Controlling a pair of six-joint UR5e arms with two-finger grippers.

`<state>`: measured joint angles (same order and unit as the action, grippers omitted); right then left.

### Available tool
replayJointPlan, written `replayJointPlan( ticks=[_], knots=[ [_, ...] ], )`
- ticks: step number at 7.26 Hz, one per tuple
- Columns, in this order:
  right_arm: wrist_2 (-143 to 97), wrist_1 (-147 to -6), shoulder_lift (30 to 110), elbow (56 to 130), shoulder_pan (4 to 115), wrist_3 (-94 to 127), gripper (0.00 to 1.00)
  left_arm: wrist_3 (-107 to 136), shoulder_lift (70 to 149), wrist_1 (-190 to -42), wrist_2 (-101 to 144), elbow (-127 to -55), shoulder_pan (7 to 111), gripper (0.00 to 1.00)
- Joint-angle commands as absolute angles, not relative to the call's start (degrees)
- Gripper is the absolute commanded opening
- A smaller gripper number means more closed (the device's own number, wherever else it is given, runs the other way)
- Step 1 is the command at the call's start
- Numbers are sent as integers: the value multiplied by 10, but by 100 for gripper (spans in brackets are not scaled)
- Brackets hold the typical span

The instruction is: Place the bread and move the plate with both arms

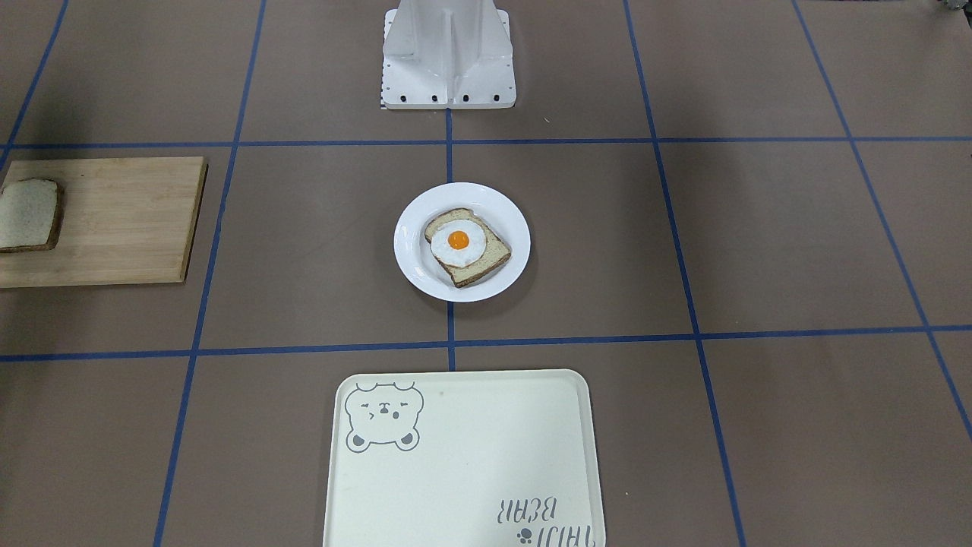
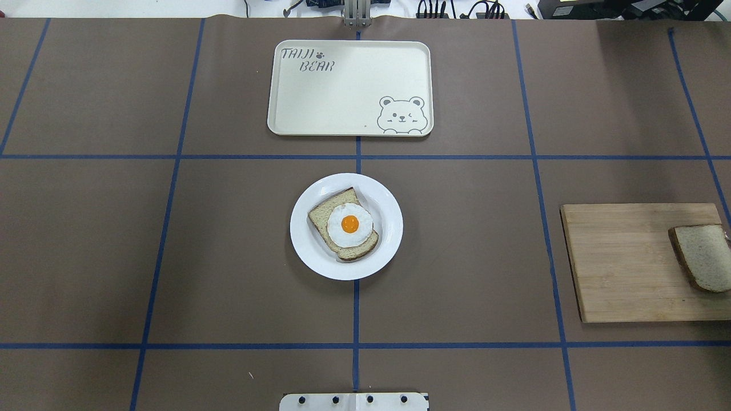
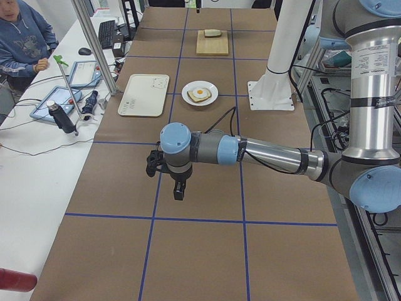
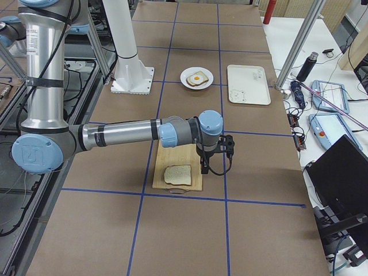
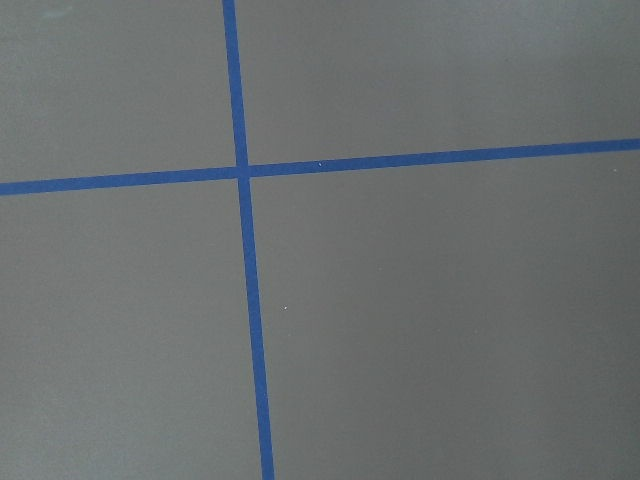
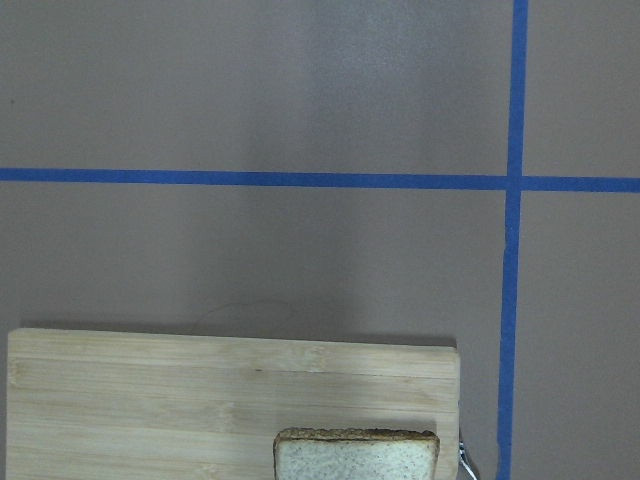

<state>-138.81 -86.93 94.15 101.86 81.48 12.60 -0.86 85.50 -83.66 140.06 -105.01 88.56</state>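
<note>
The plain bread (image 2: 702, 257) lies on a wooden cutting board (image 2: 622, 262) at the table's right end; it also shows in the front view (image 1: 29, 215) and the right wrist view (image 6: 356, 455). The white plate (image 2: 302, 240) sits at the table's middle and bears a slice topped with a fried egg (image 2: 345, 224). My right gripper (image 4: 203, 171) hangs above the board's edge, just beside the bread. My left gripper (image 3: 178, 192) hangs over bare table far from the plate. Both show only in side views, so I cannot tell whether they are open or shut.
A cream tray with a bear drawing (image 2: 342, 91) lies beyond the plate. The white pedestal (image 1: 448, 61) stands on the robot's side of it. Blue tape lines cross the brown table. A person sits at a side desk (image 3: 22, 44).
</note>
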Motion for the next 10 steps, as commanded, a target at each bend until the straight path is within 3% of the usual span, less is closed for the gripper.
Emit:
replayJointPlan(
  ticks=[1,10],
  knots=[
    [-1388,-869,943,1013,815,126,100,-9,853,-865,1407,-1036,884,98],
    [-1380,-830,950,995,788,127,100,-5,852,-888,1405,-1020,883,98]
  ],
)
